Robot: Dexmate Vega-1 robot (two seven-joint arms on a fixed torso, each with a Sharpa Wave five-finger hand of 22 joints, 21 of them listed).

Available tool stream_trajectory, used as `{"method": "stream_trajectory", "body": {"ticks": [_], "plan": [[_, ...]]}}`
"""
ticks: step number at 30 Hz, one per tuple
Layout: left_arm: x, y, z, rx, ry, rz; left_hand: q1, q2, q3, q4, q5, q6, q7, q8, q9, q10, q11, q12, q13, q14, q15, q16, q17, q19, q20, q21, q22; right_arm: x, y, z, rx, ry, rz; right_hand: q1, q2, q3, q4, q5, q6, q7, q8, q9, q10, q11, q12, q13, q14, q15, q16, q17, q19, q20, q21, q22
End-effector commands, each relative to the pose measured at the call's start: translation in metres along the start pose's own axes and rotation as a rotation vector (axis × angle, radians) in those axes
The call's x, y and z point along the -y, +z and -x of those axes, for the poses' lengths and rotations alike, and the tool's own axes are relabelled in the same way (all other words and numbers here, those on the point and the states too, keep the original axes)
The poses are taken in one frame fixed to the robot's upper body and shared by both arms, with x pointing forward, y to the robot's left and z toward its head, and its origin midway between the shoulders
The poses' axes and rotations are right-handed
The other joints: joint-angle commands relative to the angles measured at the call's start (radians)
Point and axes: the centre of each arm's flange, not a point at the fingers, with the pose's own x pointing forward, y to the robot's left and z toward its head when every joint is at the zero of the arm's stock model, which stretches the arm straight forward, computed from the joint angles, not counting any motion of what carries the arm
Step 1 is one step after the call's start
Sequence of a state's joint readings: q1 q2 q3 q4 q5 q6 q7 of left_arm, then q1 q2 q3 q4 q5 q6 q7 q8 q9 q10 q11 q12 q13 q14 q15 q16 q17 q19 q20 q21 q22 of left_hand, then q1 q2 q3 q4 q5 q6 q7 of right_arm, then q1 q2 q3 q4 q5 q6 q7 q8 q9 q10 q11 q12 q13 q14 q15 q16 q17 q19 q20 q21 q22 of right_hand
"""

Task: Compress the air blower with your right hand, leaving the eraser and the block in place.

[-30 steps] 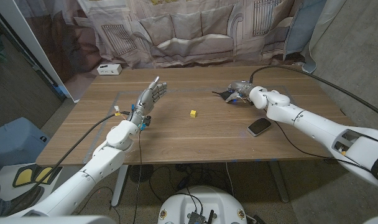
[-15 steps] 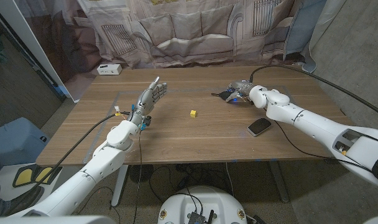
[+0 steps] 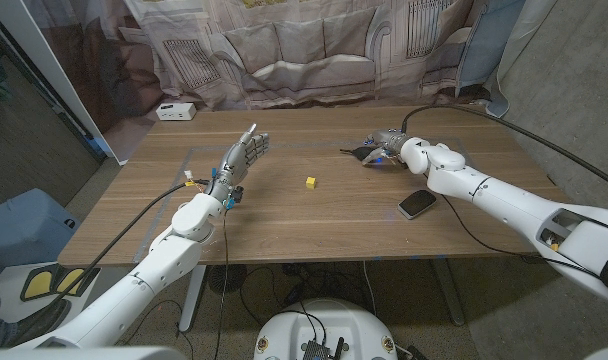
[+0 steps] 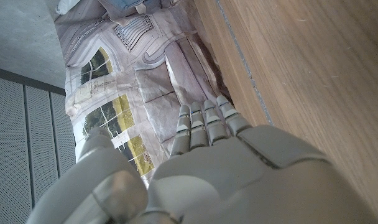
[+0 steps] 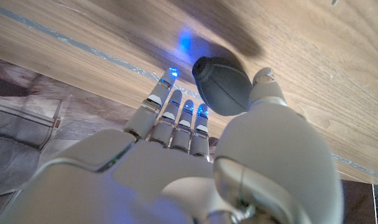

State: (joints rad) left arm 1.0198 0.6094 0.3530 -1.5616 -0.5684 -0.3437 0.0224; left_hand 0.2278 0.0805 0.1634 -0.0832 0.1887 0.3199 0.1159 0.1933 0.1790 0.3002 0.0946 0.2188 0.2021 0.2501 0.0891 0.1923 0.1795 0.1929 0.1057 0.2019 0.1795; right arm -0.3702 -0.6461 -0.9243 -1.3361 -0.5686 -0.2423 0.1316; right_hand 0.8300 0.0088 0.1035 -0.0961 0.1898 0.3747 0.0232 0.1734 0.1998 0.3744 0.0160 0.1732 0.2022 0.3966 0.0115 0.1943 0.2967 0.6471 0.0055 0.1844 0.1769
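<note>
Nearest the robot on the worktop (image 3: 284,225), a dark flat object, probably the eraser (image 3: 418,204), lies just beside the right forearm, apparently undisturbed. Further in, the left robot hand (image 3: 242,157) stands with its fingers straight, apart and holding nothing, well clear of everything. Near the middle sits the small yellow block (image 3: 310,182), alone and well apart from both hands. Right of the middle, the right robot hand (image 3: 381,148) is at the air blower (image 5: 223,85): the right wrist view shows the dark rubber bulb between the thumb and the extended fingers, close against them, though whether they truly grip or only bracket it I cannot tell. The bulb looks round and full, so I judge that the right hand is already opening and letting go of it.
</note>
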Motion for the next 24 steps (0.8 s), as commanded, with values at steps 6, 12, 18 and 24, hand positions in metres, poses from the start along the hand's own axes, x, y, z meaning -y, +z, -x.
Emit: {"method": "stream_trajectory", "body": {"ticks": [6,12,18,24], "plan": [[-0.002,0.0,0.001,-0.008,-0.004,-0.004,-0.003,0.001,0.004,-0.007,-0.002,0.007,-0.001,0.0,0.005,0.006,0.003,-0.001,0.003,0.007,-0.001,-0.001,0.002,0.002,0.008,-0.002,0.001,0.003,0.001,0.012,0.017,-0.066,-0.103,-0.07,-0.005,-0.022,0.021,0.012,-0.021,-0.026,0.018,0.003,-0.017,0.008,0.016,0.005,-0.077,0.013,-0.012,-0.006,-0.094,0.013,-0.014,0.0],[-0.002,0.001,0.002,-0.01,-0.005,-0.005,-0.003,0.001,0.004,-0.007,-0.002,0.006,-0.001,0.0,0.005,0.007,0.001,-0.001,0.003,0.007,0.0,-0.001,0.002,0.002,0.008,-0.002,0.001,0.004,0.004,0.017,0.017,-0.101,-0.119,-0.111,-0.013,-0.033,0.026,0.02,-0.01,-0.045,0.027,0.001,-0.046,0.007,0.016,0.006,-0.198,0.012,-0.017,-0.025,-0.297,0.012,-0.021,-0.001],[-0.002,0.002,0.003,-0.013,-0.008,-0.005,-0.003,0.001,0.004,-0.008,-0.002,0.007,0.0,0.0,0.005,0.006,0.002,-0.001,0.003,0.006,0.002,-0.002,0.002,0.002,0.008,-0.002,0.001,0.005,0.006,0.021,0.026,-0.122,-0.144,-0.131,-0.015,-0.035,0.025,0.026,-0.02,-0.059,0.025,0.001,-0.078,0.003,0.015,0.005,-0.242,0.004,-0.011,-0.04,-0.426,-0.024,-0.019,-0.003],[-0.002,0.002,0.004,-0.015,-0.004,-0.005,-0.003,0.002,0.005,-0.008,-0.002,0.008,0.0,0.0,0.005,0.007,0.001,-0.001,0.003,0.007,0.002,-0.002,0.002,0.002,0.008,-0.002,0.001,0.008,0.006,0.028,0.035,-0.162,-0.2,-0.134,-0.014,-0.035,0.025,0.027,-0.033,-0.055,0.021,0.001,-0.091,0.01,0.013,0.005,-0.253,0.004,-0.011,-0.043,-0.424,-0.03,-0.011,-0.003]]}}
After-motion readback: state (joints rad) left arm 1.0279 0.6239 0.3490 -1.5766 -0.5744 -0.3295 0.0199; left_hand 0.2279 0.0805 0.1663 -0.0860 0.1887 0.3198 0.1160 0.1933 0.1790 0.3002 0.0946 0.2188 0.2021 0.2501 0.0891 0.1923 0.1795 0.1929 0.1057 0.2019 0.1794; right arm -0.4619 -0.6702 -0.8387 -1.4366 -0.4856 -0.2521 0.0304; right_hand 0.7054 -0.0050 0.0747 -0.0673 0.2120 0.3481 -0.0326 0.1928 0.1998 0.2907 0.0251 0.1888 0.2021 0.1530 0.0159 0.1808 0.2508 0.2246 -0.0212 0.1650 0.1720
